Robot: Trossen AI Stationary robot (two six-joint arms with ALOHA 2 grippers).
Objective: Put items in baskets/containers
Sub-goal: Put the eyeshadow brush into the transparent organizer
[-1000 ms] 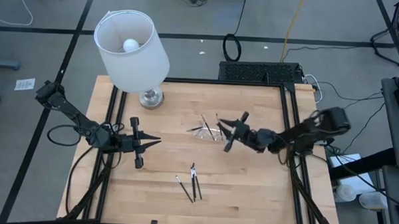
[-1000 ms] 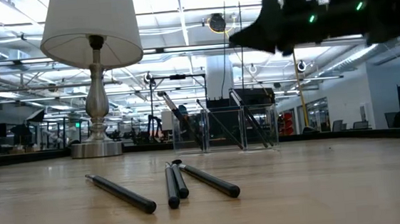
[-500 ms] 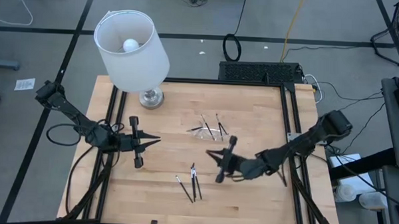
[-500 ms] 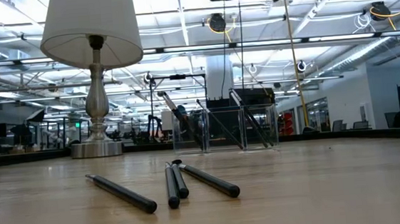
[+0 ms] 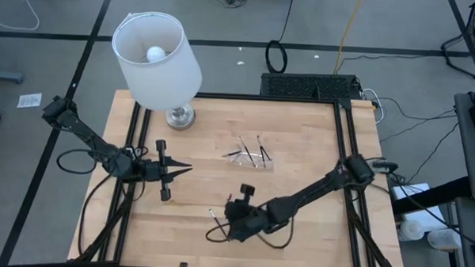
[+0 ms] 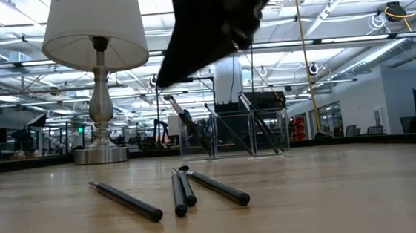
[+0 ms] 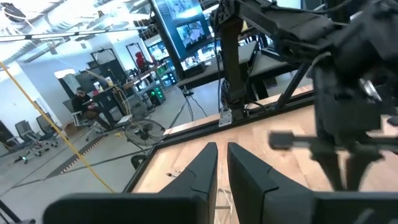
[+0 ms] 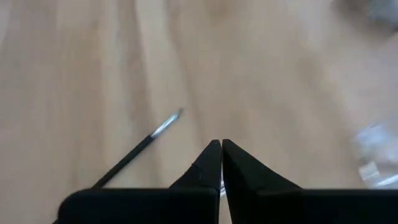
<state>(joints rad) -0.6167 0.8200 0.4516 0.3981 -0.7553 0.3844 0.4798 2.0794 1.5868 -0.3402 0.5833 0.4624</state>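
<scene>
Four thin dark sticks (image 6: 178, 193) lie loose near the table's front; one of them (image 8: 134, 154) shows in the right wrist view. My right gripper (image 5: 228, 223) hovers just above them, fingers (image 8: 208, 158) shut, nothing between them. In the low view it is a dark shape (image 6: 208, 27) overhead. The clear tray (image 5: 251, 155) sits mid-table with a few sticks inside, leaning against its walls (image 6: 232, 133). My left gripper (image 5: 178, 169) waits at the left side, pointing right, its fingers (image 7: 202, 168) nearly together and holding nothing.
A white-shaded lamp (image 5: 157, 55) on a metal base (image 6: 105, 150) stands at the back left. Black frame rails (image 5: 344, 145) run along the table's sides. The left wrist view shows the right arm (image 7: 348, 124) close ahead.
My right arm swung from above the clear tray down to the front, over the loose sticks, and its jaws closed. The left arm has not moved.
</scene>
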